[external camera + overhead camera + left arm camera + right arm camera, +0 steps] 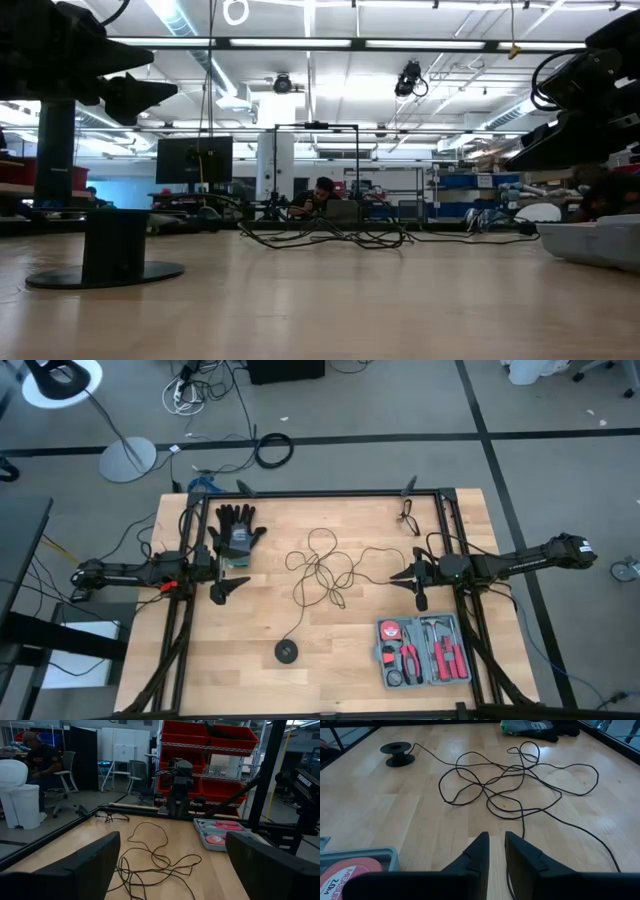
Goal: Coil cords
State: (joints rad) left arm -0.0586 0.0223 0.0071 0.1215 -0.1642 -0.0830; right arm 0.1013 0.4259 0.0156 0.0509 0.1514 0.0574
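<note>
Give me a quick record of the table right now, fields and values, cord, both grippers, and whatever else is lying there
cord: thin black wire in a loose tangle mid-table, not coiled
spool: small black disc at the wire's end, near the front edge
left gripper: open, empty, beside the glove
right gripper: jaws narrowly apart, empty, at the tangle's right side
glove: black and grey, back left
tool case: open, front right
glasses: back right

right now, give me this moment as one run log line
wire: loose tangle mid-table, uncoiled | spool: near front edge | left tool: open, empty, beside glove | right tool: narrow gap, empty, facing tangle
</note>
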